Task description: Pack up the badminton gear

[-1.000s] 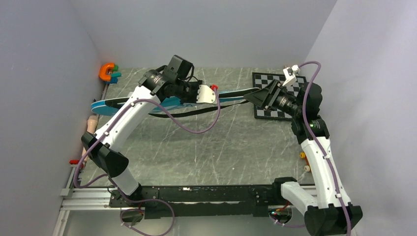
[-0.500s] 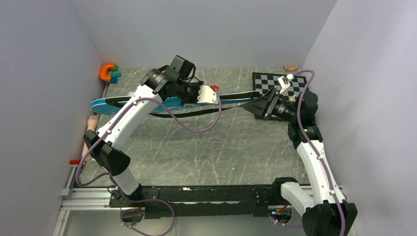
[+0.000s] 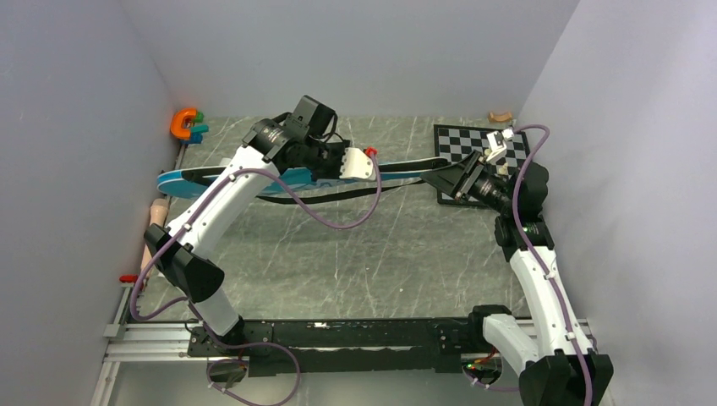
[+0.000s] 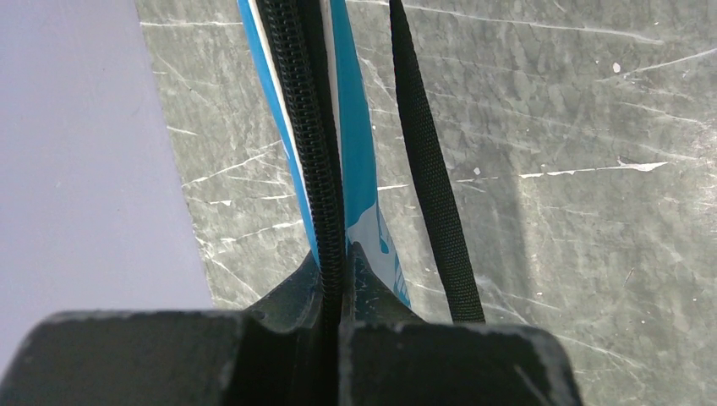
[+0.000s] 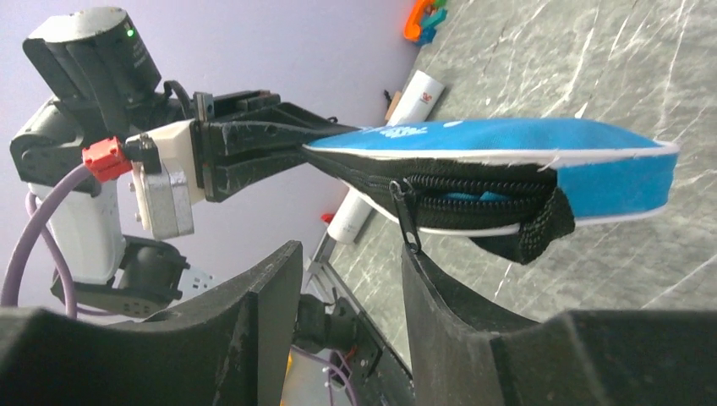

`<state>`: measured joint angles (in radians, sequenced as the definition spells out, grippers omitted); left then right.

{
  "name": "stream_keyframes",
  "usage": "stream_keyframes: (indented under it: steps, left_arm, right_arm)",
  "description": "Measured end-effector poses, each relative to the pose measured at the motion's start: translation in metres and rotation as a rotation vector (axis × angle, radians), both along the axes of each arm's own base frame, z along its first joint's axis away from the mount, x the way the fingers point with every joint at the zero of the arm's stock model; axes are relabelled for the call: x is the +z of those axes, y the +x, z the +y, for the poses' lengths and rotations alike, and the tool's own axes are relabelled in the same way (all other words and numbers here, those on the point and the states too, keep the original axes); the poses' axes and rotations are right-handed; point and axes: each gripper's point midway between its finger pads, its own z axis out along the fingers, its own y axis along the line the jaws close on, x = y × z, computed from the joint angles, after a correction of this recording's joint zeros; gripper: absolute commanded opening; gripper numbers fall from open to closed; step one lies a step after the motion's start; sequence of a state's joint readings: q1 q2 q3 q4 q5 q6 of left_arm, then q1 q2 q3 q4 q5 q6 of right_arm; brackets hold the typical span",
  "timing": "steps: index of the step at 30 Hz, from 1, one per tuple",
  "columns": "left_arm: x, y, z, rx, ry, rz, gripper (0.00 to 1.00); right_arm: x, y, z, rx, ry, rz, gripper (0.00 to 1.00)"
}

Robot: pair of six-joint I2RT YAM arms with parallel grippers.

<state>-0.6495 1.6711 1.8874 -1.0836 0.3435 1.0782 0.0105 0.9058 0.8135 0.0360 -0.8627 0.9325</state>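
Left jaws: closed tight on the black zipper [image 4: 309,127] edge of the blue bag [image 3: 287,178], part-way along its length. In the left wrist view the zipper ran straight into the pinch.
Right jaws: apart by a middling gap, with nothing between them. They pointed at the bag's narrow end from the right, and the metal zipper pull [image 5: 408,224] hung just above the gap. Whether a fingertip touched it could not be told.
Bag position: stretched across the far half of the bench [image 3: 355,254], turned on edge. Its wide end was near the left wall and its narrow end was beside the chessboard [image 3: 473,144]. In the right wrist view the narrow end stood clear of the stone-patterned surface.
Bag opening: the zipper was parted a little at the narrow end, showing blue lining inside.
Black strap [image 3: 338,193]: hung in a loose curve below the bag, on its near side. In the left wrist view it ran alongside the blue fabric.
White tube [image 5: 414,95]: lay on the bench by the left wall, well apart from both arms and partly hidden behind the bag in the right wrist view.
Orange toy [image 3: 183,123]: C-shaped, in the far left corner.
Chessboard: flat at the far right, partly covered by the right arm [image 3: 533,254].
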Motion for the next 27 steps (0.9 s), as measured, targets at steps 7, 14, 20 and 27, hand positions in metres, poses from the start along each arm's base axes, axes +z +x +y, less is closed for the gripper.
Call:
stream_keyframes:
  steps: [7,14,20,27]
  left_arm:
    - [0.0,-0.001,-0.001,-0.002,0.0,0.0,0.0]
    - [0.0,-0.003,-0.002,-0.008,0.001,0.002,0.0]
    - [0.0,-0.003,-0.003,-0.011,0.002,0.001,0.0]
    - [0.002,-0.003,-0.004,-0.012,-0.001,-0.003,0.0]
  right_arm:
    - [-0.003,0.01,-0.003,-0.044,0.031,0.004,0.47]
    - [-0.002,0.013,-0.004,-0.055,0.04,0.0,0.46]
    - [-0.006,0.018,-0.011,-0.087,0.046,0.01,0.23]
    - [-0.005,0.02,-0.014,-0.097,0.051,0.006,0.0]
